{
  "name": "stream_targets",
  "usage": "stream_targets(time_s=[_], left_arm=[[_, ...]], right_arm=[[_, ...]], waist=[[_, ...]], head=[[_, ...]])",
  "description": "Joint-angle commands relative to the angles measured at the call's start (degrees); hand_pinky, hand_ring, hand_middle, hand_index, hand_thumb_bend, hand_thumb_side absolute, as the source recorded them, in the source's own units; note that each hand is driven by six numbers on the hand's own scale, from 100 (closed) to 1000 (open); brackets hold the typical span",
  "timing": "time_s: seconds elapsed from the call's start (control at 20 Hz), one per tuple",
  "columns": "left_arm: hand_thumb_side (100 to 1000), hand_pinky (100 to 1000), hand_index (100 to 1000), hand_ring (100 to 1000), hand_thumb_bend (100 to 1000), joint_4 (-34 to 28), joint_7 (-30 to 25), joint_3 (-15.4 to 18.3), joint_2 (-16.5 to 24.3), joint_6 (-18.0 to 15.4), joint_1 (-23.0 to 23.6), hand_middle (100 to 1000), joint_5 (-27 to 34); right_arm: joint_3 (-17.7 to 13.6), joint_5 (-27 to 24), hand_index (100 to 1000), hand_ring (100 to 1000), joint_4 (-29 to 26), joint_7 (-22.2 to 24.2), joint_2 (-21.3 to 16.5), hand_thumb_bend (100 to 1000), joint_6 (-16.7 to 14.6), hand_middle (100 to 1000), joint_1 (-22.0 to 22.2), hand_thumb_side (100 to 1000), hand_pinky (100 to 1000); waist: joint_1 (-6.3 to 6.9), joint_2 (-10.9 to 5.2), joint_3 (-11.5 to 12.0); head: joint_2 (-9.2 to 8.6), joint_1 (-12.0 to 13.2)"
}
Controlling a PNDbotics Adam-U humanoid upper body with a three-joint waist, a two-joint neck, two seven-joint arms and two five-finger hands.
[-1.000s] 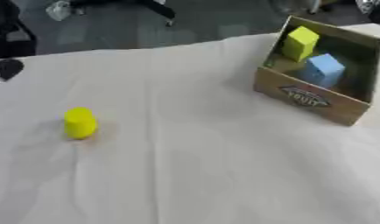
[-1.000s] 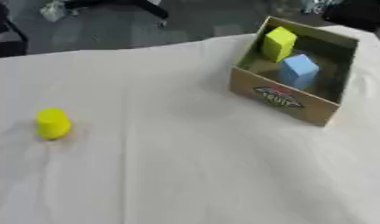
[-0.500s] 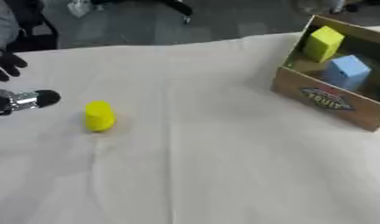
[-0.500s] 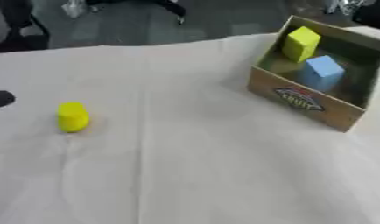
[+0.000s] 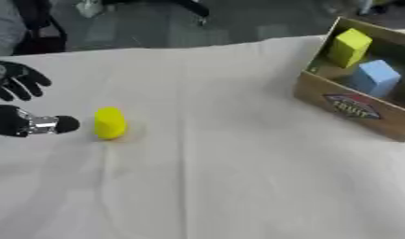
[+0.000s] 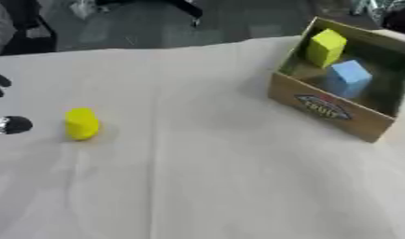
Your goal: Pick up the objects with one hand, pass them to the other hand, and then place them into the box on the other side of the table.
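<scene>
A small yellow cylinder (image 5: 109, 123) stands upright on the white tablecloth at the left. My left hand (image 5: 18, 100) comes in from the left edge, open, with its thumb tip a short gap left of the cylinder and its fingers spread well to the upper left of it, touching nothing. At the right edge sits a brown cardboard box (image 5: 352, 105) that holds a yellow block (image 5: 348, 47) and a light blue block (image 5: 375, 78). My right hand is out of sight.
The white cloth (image 5: 222, 177) covers the table and shows a crease down the middle. Beyond the table's far edge lie a dark floor and chair legs (image 5: 42, 28).
The camera has shifted, so the whole scene moved. My left hand has come further in from the left edge toward the yellow cylinder. The cylinder and the box stay where they were on the cloth.
</scene>
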Motion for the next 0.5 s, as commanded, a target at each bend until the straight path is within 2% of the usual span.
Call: stream_targets(time_s=[0.05, 0.25, 0.5], left_arm=[[471, 814, 835, 755, 705, -0.71, -1.63, -0.91, 1.52, 2.54, -1.9, 696, -1.83], [316, 812, 810, 751, 639, 0.29, -1.68, -1.86, -0.19, 2.73, -3.95, 682, -4.34], [184, 801, 797, 754, 576, 2.96, -3.25, -3.27, -1.97, 2.41, -5.86, 674, -6.3]], right_arm=[[-0.36, 0.37, 855, 737, -0.93, -0.28, -2.32, 100, -0.22, 765, -0.62, 401, 964], [-0.38, 0.37, 854, 737, -0.97, -0.3, -2.12, 100, -0.2, 762, -0.48, 404, 965], [-0.18, 0.31, 854, 736, -1.13, -0.06, -1.97, 100, -0.32, 761, -0.5, 404, 964]], waist=[[0.46, -1.35, 0.04], [0.35, -1.37, 0.3], [0.36, -1.38, 0.45]], head=[[-0.64, 0.29], [-1.0, 0.52], [-1.4, 1.06]])
